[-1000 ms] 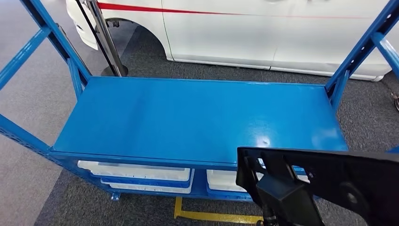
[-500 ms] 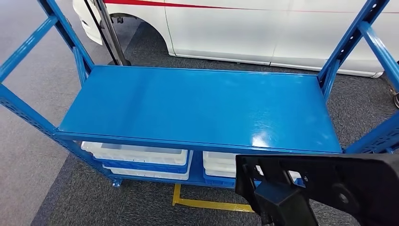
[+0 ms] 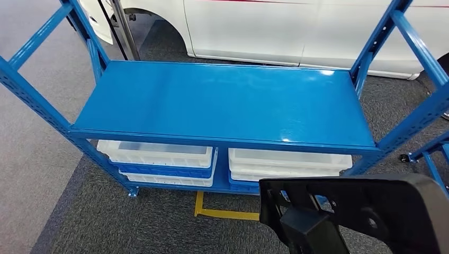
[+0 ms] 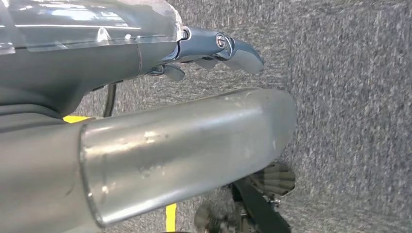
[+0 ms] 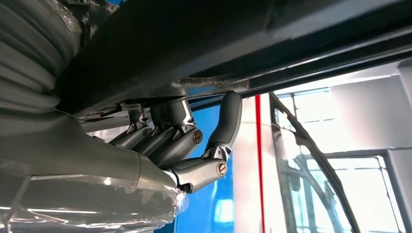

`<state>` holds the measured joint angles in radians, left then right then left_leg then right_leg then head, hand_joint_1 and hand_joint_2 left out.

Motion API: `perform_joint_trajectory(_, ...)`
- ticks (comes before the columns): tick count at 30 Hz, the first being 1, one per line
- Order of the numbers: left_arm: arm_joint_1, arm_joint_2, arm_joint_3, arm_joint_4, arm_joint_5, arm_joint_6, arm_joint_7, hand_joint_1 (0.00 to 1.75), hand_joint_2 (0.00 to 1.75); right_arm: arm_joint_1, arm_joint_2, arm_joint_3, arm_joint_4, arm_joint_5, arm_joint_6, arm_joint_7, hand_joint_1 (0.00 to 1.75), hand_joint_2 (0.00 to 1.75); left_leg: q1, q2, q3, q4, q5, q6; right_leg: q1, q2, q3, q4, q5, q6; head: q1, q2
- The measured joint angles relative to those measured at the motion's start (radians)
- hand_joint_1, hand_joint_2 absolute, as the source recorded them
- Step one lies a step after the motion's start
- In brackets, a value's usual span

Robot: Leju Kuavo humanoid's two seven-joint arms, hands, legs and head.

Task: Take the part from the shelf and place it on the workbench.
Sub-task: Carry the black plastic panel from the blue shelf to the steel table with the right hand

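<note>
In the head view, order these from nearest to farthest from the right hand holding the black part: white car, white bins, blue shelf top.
Measured from the black part that the right hand holds:
1. White bins, lower shelf, just ahead.
2. Blue shelf top, above and beyond them.
3. White car, behind the rack.

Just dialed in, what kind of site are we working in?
Probably a car workshop or assembly floor: a white car is parked behind a blue steel rack holding white bins, there is yellow floor tape, and the right hand carries a black part.
</note>
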<state>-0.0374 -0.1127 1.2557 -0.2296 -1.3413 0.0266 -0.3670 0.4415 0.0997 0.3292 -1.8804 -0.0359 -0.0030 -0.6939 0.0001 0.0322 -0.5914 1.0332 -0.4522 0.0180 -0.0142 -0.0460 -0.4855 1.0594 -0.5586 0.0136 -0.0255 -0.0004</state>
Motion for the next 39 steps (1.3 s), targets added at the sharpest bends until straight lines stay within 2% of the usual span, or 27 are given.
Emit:
perform_joint_trajectory(1,0.002,0.0,0.0,0.0,0.0,-0.001,0.0,0.0,0.0,-0.001,0.0,0.0,0.001,-0.004,0.002,0.0,1.75,1.75,-0.001,0.005,-0.004,0.004,0.003,-0.006,0.004,0.0,0.007,-0.02,-0.011,-0.009,0.0,0.0)
perform_joint_trajectory(3,0.002,0.0,0.0,0.0,0.0,-0.004,-0.002,0.0,0.0,0.0,0.0,0.0,0.004,-0.01,0.002,-0.001,1.75,1.75,0.001,0.015,-0.009,0.007,0.006,-0.019,0.004,0.015,-0.006,-0.026,-0.004,-0.031,0.0,0.0)
perform_joint_trajectory(4,0.002,-0.001,0.0,0.0,0.0,-0.005,-0.003,0.0,0.0,0.001,0.0,0.0,0.005,-0.011,0.002,0.0,1.75,1.75,0.003,0.011,-0.016,0.018,-0.011,-0.026,0.003,0.022,-0.015,-0.027,0.005,-0.041,-0.001,0.0)
perform_joint_trajectory(5,0.002,-0.002,0.0,0.0,0.001,-0.006,-0.005,0.0,0.0,0.001,0.0,0.0,0.006,-0.013,0.002,0.0,1.75,1.75,0.005,0.003,-0.026,0.044,-0.043,-0.031,0.002,0.028,-0.025,-0.029,0.015,-0.051,-0.001,0.0)
perform_joint_trajectory(7,0.002,-0.003,0.001,0.0,0.001,-0.006,-0.007,0.0,0.0,0.001,0.0,0.0,0.01,-0.015,0.002,0.0,1.75,1.75,0.007,-0.015,-0.055,0.145,-0.135,-0.039,0.003,0.043,-0.046,-0.029,0.033,-0.061,-0.001,0.0)
perform_joint_trajectory(8,0.002,-0.003,0.001,0.0,0.001,-0.006,-0.008,0.0,0.0,0.002,0.0,0.0,0.012,-0.017,0.002,0.0,1.75,1.75,0.008,-0.019,-0.068,0.202,-0.166,-0.04,0.005,0.05,-0.056,-0.028,0.041,-0.062,-0.001,0.0)
perform_joint_trajectory(9,0.002,-0.003,0.001,0.0,0.002,-0.006,-0.009,0.0,0.0,0.002,0.0,0.0,0.015,-0.019,0.001,0.0,1.75,1.75,0.008,-0.022,-0.072,0.244,-0.177,-0.039,0.007,0.059,-0.066,-0.027,0.049,-0.062,-0.001,0.0)
perform_joint_trajectory(10,0.002,-0.003,0.001,0.0,0.002,-0.006,-0.009,0.0,0.0,0.004,0.001,0.0,0.017,-0.02,0.001,0.0,1.75,1.75,0.008,-0.023,-0.063,0.255,-0.167,-0.036,0.008,0.069,-0.074,-0.026,0.056,-0.062,-0.001,0.0)
perform_joint_trajectory(11,0.001,-0.003,0.001,0.0,0.002,-0.006,-0.01,0.0,0.0,0.005,0.001,0.0,0.019,-0.022,0.001,0.0,1.75,1.75,0.007,-0.027,-0.037,0.228,-0.141,-0.031,0.011,0.079,-0.082,-0.024,0.062,-0.061,-0.001,0.0)
perform_joint_trajectory(12,0.001,-0.003,0.001,0.0,0.002,-0.006,-0.011,0.0,0.0,0.008,0.001,0.0,0.019,-0.022,0.001,0.0,1.75,1.75,0.005,-0.04,0.007,0.167,-0.112,-0.022,0.012,0.09,-0.087,-0.024,0.068,-0.06,-0.001,0.0)
perform_joint_trajectory(14,0.002,-0.001,0.001,0.0,0.002,-0.006,-0.013,0.0,0.0,0.01,0.001,0.0,0.02,-0.022,-0.001,0.0,1.75,1.75,0.002,-0.091,0.095,0.024,-0.081,0.001,0.012,0.108,-0.095,-0.023,0.078,-0.054,-0.001,0.0)
perform_joint_trajectory(16,0.003,0.001,0.002,0.0,0.002,-0.006,-0.015,0.0,0.0,0.012,0.002,0.0,0.02,-0.015,-0.006,0.0,1.75,1.75,-0.003,-0.12,0.131,-0.043,-0.08,0.012,0.006,0.127,-0.102,-0.023,0.089,-0.042,-0.001,0.0)
perform_joint_trajectory(18,0.002,0.001,0.003,0.0,0.003,-0.006,-0.017,0.0,0.0,0.014,0.005,0.0,0.02,-0.006,-0.012,-0.001,1.75,1.75,-0.003,-0.097,0.136,-0.062,-0.07,0.012,0.003,0.145,-0.11,-0.024,0.098,-0.028,-0.001,0.0)
perform_joint_trajectory(19,0.001,0.0,0.003,0.0,0.004,-0.007,-0.018,0.0,0.0,0.016,0.005,0.0,0.02,-0.004,-0.015,-0.001,1.75,1.75,0.0,-0.083,0.138,-0.074,-0.064,0.013,0.005,0.138,-0.116,-0.016,0.092,-0.023,0.0,0.0)
perform_joint_trajectory(20,0.002,0.0,0.003,0.0,0.006,-0.007,-0.018,0.0,0.0,0.017,0.006,-0.001,0.02,-0.003,-0.016,-0.001,1.75,1.75,0.004,-0.068,0.139,-0.085,-0.056,0.015,0.008,0.121,-0.128,0.007,0.074,-0.018,0.001,0.0)
perform_joint_trajectory(22,0.005,-0.002,0.005,0.0,0.009,-0.007,-0.018,0.0,0.0,0.018,0.007,-0.003,0.023,-0.003,-0.016,-0.001,1.75,1.75,0.006,-0.038,0.133,-0.09,-0.048,0.018,0.008,0.075,-0.174,0.108,0.007,-0.011,0.002,0.0)
perform_joint_trajectory(24,0.008,-0.002,0.008,0.0,0.01,-0.007,-0.018,0.0,0.0,0.019,0.008,-0.006,0.027,-0.004,-0.016,-0.001,1.75,1.75,0.005,-0.007,0.121,-0.08,-0.049,0.018,0.002,0.056,-0.218,0.219,-0.041,-0.003,0.002,0.0)
perform_joint_trajectory(25,0.008,-0.003,0.009,0.0,0.01,-0.008,-0.018,0.0,0.0,0.02,0.008,-0.008,0.029,-0.004,-0.016,-0.001,1.75,1.75,0.006,0.008,0.116,-0.074,-0.051,0.016,-0.002,0.051,-0.218,0.234,-0.04,0.001,0.002,0.0)
perform_joint_trajectory(26,0.007,-0.003,0.009,0.0,0.01,-0.008,-0.018,0.0,0.0,0.02,0.008,-0.009,0.031,-0.004,-0.016,-0.001,1.75,1.75,0.007,0.02,0.111,-0.068,-0.053,0.013,-0.005,0.046,-0.199,0.21,-0.022,0.004,0.002,0.0)
perform_joint_trajectory(28,0.006,-0.005,0.009,0.0,0.01,-0.008,-0.018,0.0,0.0,0.021,0.009,-0.013,0.032,-0.005,-0.013,-0.001,1.75,1.75,0.008,0.041,0.107,-0.054,-0.061,0.003,-0.007,0.016,-0.123,0.087,0.025,0.005,0.002,0.0)
perform_joint_trajectory(30,0.004,-0.006,0.011,0.0,0.01,-0.008,-0.018,0.0,0.0,0.021,0.012,-0.018,0.033,-0.006,-0.009,-0.001,1.75,1.75,0.005,0.058,0.105,-0.039,-0.07,-0.008,-0.002,-0.012,-0.075,-0.001,0.045,-0.005,0.002,0.0)
perform_joint_trajectory(31,0.004,-0.006,0.012,0.0,0.01,-0.008,-0.018,0.0,0.0,0.022,0.015,-0.021,0.033,-0.006,-0.006,-0.001,1.75,1.75,0.003,0.064,0.105,-0.035,-0.072,-0.014,0.002,-0.018,-0.072,-0.011,0.041,-0.012,0.002,0.0)
perform_joint_trajectory(33,0.001,-0.006,0.014,0.0,0.01,-0.008,-0.018,0.0,0.0,0.025,0.02,-0.027,0.034,-0.005,0.0,-0.001,1.75,1.75,0.003,0.078,0.107,-0.033,-0.074,-0.023,0.003,0.001,-0.078,-0.011,0.047,-0.025,0.002,0.0)
perform_joint_trajectory(34,0.0,-0.006,0.015,0.0,0.01,-0.008,-0.019,0.0,0.0,0.027,0.024,-0.03,0.034,-0.003,0.003,-0.001,1.75,1.75,0.005,0.07,0.106,-0.028,-0.082,-0.028,0.001,0.01,-0.08,-0.013,0.051,-0.032,0.002,0.0)
perform_joint_trajectory(36,0.001,-0.007,0.017,0.0,0.01,-0.007,-0.02,0.0,0.0,0.032,0.038,-0.043,0.034,0.007,0.015,-0.001,1.75,1.75,0.01,0.028,0.082,0.032,-0.13,-0.036,-0.002,0.028,-0.084,-0.02,0.06,-0.046,0.002,0.0)
perform_joint_trajectory(37,0.003,-0.007,0.019,0.0,0.01,-0.007,-0.021,0.0,0.0,0.034,0.047,-0.052,0.034,0.013,0.024,-0.001,1.75,1.75,0.012,0.002,0.057,0.09,-0.167,-0.039,-0.001,0.037,-0.088,-0.02,0.063,-0.051,0.002,0.0)
perform_joint_trajectory(39,0.006,-0.008,0.024,0.0,0.009,-0.006,-0.022,0.0,0.0,0.04,0.065,-0.074,0.034,0.025,0.047,-0.001,1.75,1.75,0.013,-0.02,0.002,0.218,-0.221,-0.041,0.002,0.059,-0.094,-0.019,0.067,-0.056,0.001,0.0)
